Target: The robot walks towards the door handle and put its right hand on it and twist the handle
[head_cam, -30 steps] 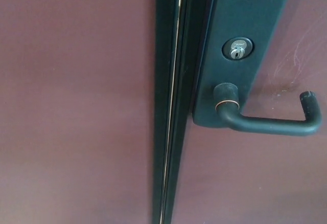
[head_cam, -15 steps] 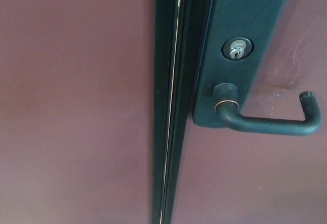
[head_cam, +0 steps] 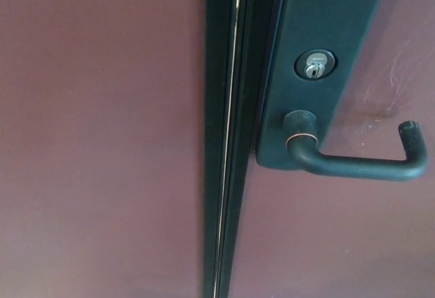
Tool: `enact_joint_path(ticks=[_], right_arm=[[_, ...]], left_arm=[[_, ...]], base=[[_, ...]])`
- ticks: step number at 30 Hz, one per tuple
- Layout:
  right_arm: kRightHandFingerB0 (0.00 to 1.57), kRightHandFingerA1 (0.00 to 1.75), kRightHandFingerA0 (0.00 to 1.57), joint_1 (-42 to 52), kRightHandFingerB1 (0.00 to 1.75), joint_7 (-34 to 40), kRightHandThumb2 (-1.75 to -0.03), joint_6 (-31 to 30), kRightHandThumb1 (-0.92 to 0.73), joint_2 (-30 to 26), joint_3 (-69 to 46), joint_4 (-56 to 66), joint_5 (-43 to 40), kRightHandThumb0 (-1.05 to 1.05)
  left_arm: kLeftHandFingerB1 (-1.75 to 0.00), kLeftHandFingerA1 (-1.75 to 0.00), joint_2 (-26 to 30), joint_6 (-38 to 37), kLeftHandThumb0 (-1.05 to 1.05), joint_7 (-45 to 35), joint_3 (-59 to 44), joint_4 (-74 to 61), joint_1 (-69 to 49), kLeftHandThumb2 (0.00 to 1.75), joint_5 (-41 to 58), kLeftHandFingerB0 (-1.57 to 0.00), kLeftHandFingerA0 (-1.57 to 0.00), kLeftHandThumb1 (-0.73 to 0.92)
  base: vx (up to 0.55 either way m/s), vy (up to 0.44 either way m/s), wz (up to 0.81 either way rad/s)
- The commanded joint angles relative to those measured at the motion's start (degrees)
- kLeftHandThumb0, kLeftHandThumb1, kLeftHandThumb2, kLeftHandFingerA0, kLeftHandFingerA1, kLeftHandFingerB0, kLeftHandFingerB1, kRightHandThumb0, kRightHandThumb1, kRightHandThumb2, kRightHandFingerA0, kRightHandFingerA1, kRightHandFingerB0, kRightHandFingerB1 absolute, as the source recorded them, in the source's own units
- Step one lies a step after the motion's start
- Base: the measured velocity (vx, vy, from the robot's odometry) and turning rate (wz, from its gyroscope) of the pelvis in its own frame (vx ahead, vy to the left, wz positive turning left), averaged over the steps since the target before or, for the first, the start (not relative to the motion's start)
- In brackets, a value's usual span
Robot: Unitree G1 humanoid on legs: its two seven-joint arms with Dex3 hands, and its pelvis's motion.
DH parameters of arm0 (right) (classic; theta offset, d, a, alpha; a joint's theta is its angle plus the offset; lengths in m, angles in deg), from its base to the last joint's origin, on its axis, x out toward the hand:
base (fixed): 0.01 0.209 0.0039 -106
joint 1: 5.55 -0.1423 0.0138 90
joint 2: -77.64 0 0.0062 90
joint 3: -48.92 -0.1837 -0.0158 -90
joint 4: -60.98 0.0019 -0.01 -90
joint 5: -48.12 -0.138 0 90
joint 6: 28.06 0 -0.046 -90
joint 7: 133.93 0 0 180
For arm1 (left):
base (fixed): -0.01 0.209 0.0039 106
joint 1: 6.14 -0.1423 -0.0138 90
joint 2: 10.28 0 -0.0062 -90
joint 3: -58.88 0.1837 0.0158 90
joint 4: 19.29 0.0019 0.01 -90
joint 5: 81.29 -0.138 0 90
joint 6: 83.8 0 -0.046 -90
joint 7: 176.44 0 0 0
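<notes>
Fingers of either hand are nowhere to be seen from our head camera, so we cannot tell whether they are spread or closed; neither arm enters the picture. What we do see, close up, is a dark metal lever door handle (head_cam: 360, 165) on the right side of the view, untouched. Its round collar sits at the foot of a tall dark metal backplate (head_cam: 319, 32), and from there the lever runs level toward the right before its tip bends back toward the door. Above the collar, on the same plate, sits a round silver keyhole cylinder (head_cam: 314, 64). The plate is fixed to a maroon door leaf (head_cam: 326, 243), whose surface shows faint pale scratches near the lever's tip. Just left of the plate runs a dark vertical door edge with a thin bright strip (head_cam: 228, 141), and beyond it a second maroon panel (head_cam: 102, 141) fills the left half.
</notes>
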Motion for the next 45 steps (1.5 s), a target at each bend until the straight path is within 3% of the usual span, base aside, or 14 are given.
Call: enact_joint_path(ticks=[1,7,8,9,11,12,14,15,28,39,40,45], right_arm=[[0.30,0.54,0.39,-10.2,0.45,-5.3,-0.74,-16.6,-0.41,-17.9,6.2,-3.0,-13.3,-0.60],[0.28,0.53,0.37,-13.7,0.44,-8.4,-0.75,-19.4,-0.43,-20.7,12.7,-6.8,-9.9,-0.63],[0.31,0.45,0.41,-13.9,0.34,-9.2,-0.56,-19.6,-0.52,-20.6,14.0,-7.3,-9.2,-0.59],[0.30,0.45,0.40,-14.3,0.34,-9.7,-0.56,-19.6,-0.50,-20.5,15.3,-7.8,-8.4,-0.60],[0.28,0.44,0.38,-15.9,0.34,-10.5,-0.56,-20.1,-0.51,-20.6,18.2,-8.8,-7.0,-0.59],[0.25,0.49,0.34,-17.3,0.42,-10.7,-0.73,-20.5,-0.45,-21.2,20.4,-9.1,-5.8,-0.62],[0.25,0.49,0.33,-19.5,0.42,-11.0,-0.73,-21.5,-0.46,-21.6,23.3,-9.4,-4.1,-0.62],[0.28,0.42,0.38,-20.5,0.33,-11.0,-0.56,-22.0,-0.55,-21.5,25.1,-9.2,-3.1,-0.56],[0.27,0.41,0.36,-26.7,0.32,-15.1,-0.57,-27.6,-0.56,-17.9,32.9,-10.2,6.2,-0.56],[0.27,0.40,0.36,-33.3,0.32,-18.7,-0.57,-32.9,-0.56,-16.7,38.2,-9.1,9.3,-0.55],[0.24,0.46,0.31,-34.4,0.40,-19.2,-0.71,-33.7,-0.48,-16.9,38.9,-9.1,9.3,-0.59],[0.24,0.46,0.31,-38.8,0.40,-21.2,-0.71,-36.5,-0.48,-16.8,41.6,-9.3,10.0,-0.58]], left_arm=[[-0.40,-0.46,-0.1,1.2,-0.11,-2.0,-0.4,0.1,-0.2,0.60,0.2,-0.39,-0.53,0.70],[-0.39,-0.46,0.0,1.2,-0.11,-1.9,-0.2,0.5,-0.4,0.60,0.0,-0.39,-0.53,0.70],[-0.39,-0.46,0.0,1.1,-0.11,-1.8,-0.1,0.5,-0.7,0.60,-0.1,-0.39,-0.53,0.70],[-0.39,-0.46,0.1,1.1,-0.11,-1.8,-0.1,0.5,-0.9,0.60,-0.1,-0.39,-0.53,0.70],[-0.39,-0.46,0.1,1.0,-0.11,-1.9,-0.2,0.5,-0.9,0.60,-0.1,-0.39,-0.53,0.70],[-0.40,-0.46,0.1,0.9,-0.11,-2.1,-0.2,0.5,-0.9,0.60,-0.1,-0.39,-0.53,0.70],[-0.40,-0.47,0.3,0.9,-0.11,-2.3,0.0,0.4,-0.9,0.60,-0.3,-0.39,-0.53,0.70],[-0.40,-0.46,0.5,0.7,-0.11,-2.3,-0.2,0.2,-1.6,0.60,-0.1,-0.39,-0.53,0.70],[-0.39,-0.46,0.8,0.9,-0.11,-3.5,-1.0,-0.2,-1.7,0.60,0.3,-0.38,-0.52,0.70],[-0.39,-0.46,0.9,1.0,-0.11,-3.2,-0.7,-0.3,-1.8,0.60,-0.2,-0.38,-0.52,0.70],[-0.39,-0.46,0.9,1.0,-0.11,-3.3,-0.7,-0.4,-1.8,0.60,-0.1,-0.38,-0.52,0.70],[-0.39,-0.46,1.0,1.3,-0.11,-3.3,-0.6,-0.2,-1.6,0.60,-0.2,-0.38,-0.52,0.70]], base=[[0.00,0.000,0.00],[0.00,0.000,0.00],[0.00,0.000,0.00],[0.00,0.000,0.00],[0.00,0.000,0.00],[0.00,0.000,0.00],[0.00,0.000,0.00],[0.00,0.000,0.00],[0.00,0.000,0.00],[0.00,0.000,0.00],[0.00,0.000,0.00],[0.00,0.000,0.00]])
